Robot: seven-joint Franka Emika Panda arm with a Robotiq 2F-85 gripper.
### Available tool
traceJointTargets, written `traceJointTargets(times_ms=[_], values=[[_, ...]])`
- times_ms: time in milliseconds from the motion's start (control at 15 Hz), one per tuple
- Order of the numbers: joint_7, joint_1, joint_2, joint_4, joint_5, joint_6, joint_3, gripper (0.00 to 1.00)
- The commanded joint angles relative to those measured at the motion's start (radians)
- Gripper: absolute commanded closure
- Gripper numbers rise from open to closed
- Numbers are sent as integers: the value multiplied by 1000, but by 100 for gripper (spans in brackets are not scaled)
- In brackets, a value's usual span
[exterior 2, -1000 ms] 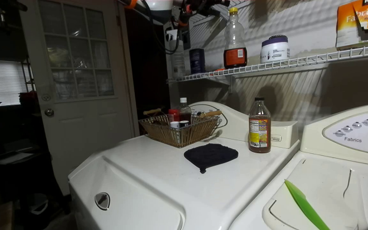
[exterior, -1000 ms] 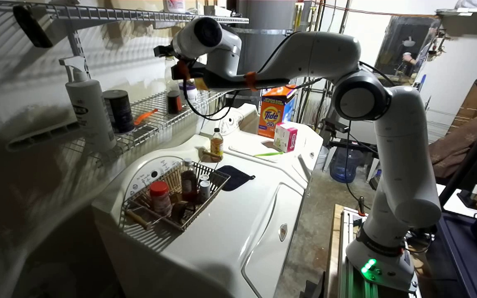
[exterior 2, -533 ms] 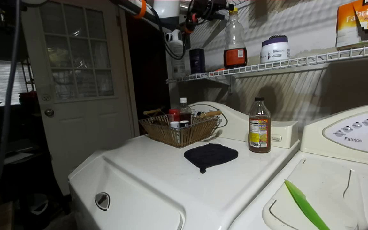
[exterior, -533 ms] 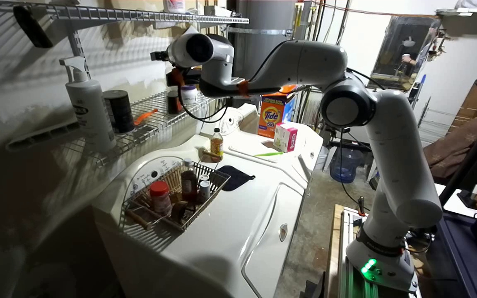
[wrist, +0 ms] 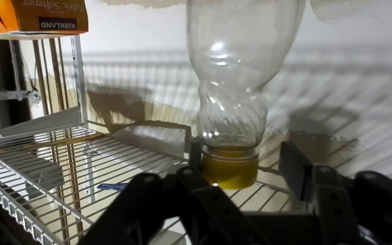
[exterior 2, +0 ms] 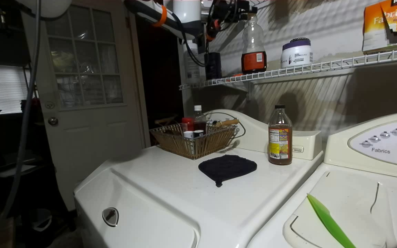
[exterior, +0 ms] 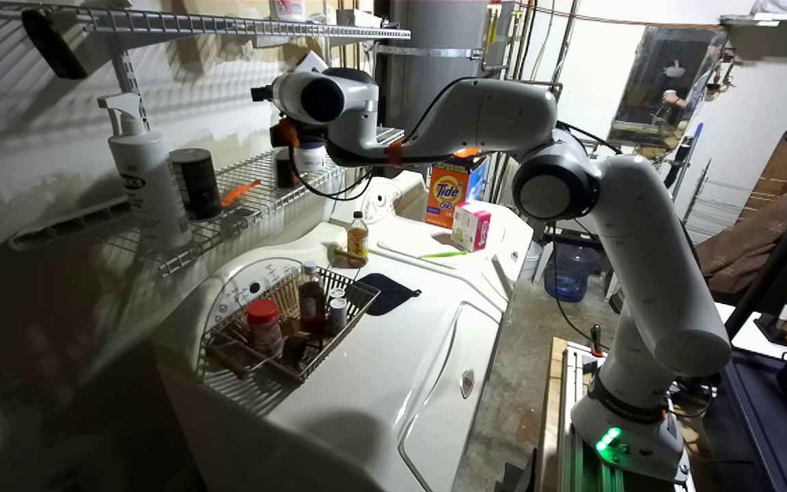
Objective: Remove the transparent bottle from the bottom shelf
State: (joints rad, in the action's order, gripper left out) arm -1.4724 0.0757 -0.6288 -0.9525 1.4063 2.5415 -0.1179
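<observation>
The transparent bottle point(exterior 2: 253, 36), clear above with dark liquid and a red label below, stands upright on the bottom shelf point(exterior 2: 336, 64), a wire rack. Upside down in the wrist view, the bottle point(wrist: 237, 68) has its yellow cap point(wrist: 230, 166) between the pads of my gripper point(wrist: 245, 163). One pad lies right beside the cap; I cannot tell whether it touches. A clear gap separates the cap from the opposite pad point(wrist: 294, 170), so the jaws are open. In an exterior view the gripper point(exterior 2: 248, 14) is level with the bottle's top and partly hides it.
A white jar with a purple lid point(exterior 2: 296, 53) and a fabric softener box point(exterior 2: 391, 31) share the shelf. A dark can point(exterior: 195, 184) and a white pump bottle point(exterior: 147, 184) stand farther along. An upper wire shelf point(exterior: 229, 26) hangs overhead. Below, a basket point(exterior 2: 198, 146) sits on the machine.
My gripper has moved in to the bottle's top, now covering the yellow cap in an exterior view. The bottle still stands in its place.
</observation>
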Motion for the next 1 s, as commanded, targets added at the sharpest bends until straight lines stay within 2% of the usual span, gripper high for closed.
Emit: traceJointTargets(times_ms=[0, 133, 200, 733, 933], values=[[-56, 11, -48, 71, 58, 12, -30, 70], [-51, 14, -49, 73, 62, 3, -32, 84], [-55, 16, -50, 77, 65, 3, -35, 85], [33, 43, 35, 22, 36, -127, -26, 85], [130, 41, 98, -24, 4, -148, -6, 85]])
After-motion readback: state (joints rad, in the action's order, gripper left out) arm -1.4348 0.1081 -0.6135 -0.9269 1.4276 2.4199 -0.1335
